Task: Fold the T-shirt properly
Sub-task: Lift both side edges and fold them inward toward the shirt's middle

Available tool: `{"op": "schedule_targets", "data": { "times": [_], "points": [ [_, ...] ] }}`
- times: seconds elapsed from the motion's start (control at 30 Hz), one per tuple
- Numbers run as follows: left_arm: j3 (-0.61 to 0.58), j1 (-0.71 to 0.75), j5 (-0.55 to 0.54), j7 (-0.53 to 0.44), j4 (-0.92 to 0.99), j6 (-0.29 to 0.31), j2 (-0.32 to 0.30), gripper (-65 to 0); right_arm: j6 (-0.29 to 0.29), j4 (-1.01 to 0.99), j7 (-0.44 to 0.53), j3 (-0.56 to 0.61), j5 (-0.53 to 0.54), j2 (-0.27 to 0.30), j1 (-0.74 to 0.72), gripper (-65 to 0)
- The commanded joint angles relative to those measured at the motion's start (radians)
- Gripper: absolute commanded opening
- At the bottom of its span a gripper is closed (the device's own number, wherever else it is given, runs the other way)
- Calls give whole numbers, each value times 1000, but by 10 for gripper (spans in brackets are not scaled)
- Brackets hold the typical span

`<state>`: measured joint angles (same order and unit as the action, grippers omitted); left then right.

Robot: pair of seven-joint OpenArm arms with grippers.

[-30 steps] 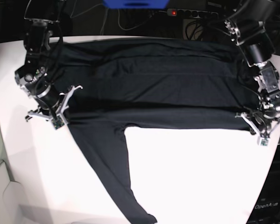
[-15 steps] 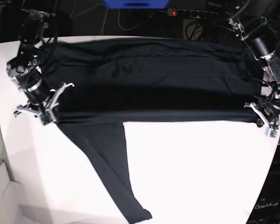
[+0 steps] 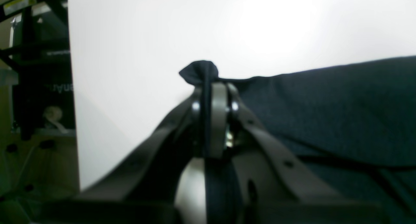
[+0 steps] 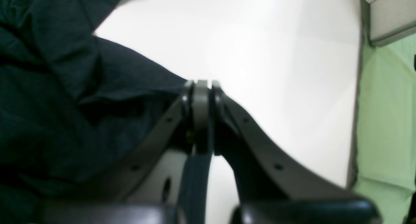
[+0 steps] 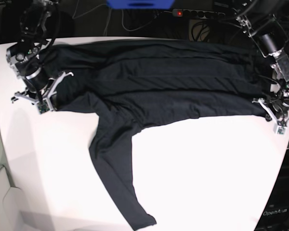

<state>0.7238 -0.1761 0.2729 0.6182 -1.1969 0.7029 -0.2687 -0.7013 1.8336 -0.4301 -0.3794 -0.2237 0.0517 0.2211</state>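
Observation:
The T-shirt [image 5: 173, 82] is a dark long-sleeved garment lying in lengthwise folds across the far half of the white table [image 5: 207, 173]. One sleeve [image 5: 118, 183] trails toward the near edge. At the base view's right, my left gripper [image 5: 278, 117] is shut on the shirt's end. In the left wrist view, a small tuft of fabric [image 3: 199, 71] pokes out past the left gripper [image 3: 211, 87]. My right gripper [image 5: 40, 98] is shut on the other end at the left. The right wrist view shows the right gripper [image 4: 201, 86] with cloth [image 4: 65, 97] pinched in its jaws.
A power strip [image 5: 195, 13] with a red light, cables and a blue object [image 5: 139, 4] lie behind the table. The table's side edge [image 4: 357, 87] runs close to my right gripper, with green floor [image 4: 386, 126] beyond it. Dark shelving [image 3: 35, 71] stands past the edge near my left gripper.
Both grippers have moved toward the far side of the table, carrying the shirt's ends. The body's near edge followed, and the sleeve was dragged along with it.

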Motion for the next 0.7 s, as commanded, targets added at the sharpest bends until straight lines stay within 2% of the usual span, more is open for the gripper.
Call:
{"op": "schedule_targets", "data": {
  "times": [0.0, 0.17, 0.27, 0.37, 0.5, 0.67],
  "points": [
    [1, 2, -7, -14, -19, -5, -19, -650, 3, 15, 24, -2, 13, 4, -4, -650],
    [1, 5, -7, -14, -18, -5, -17, -650, 3, 16, 17, 3, 8, -29, -10, -650],
    [1, 5, -7, -14, -14, -5, -16, -650, 3, 16, 15, 53, 7, -48, -4, -646],
    [1, 11, -7, -14, -14, -5, -16, -650, 3, 15, -25, 104, 7, -52, -9, -599],
    [1, 17, -7, -16, -14, -5, -16, -650, 3, 12, -138, 171, 7, -52, -56, -516],
    [1, 17, -7, -16, -14, -5, -16, -650, 3, -74, -221, 187, 8, -51, -145, -435]
  ]
}}
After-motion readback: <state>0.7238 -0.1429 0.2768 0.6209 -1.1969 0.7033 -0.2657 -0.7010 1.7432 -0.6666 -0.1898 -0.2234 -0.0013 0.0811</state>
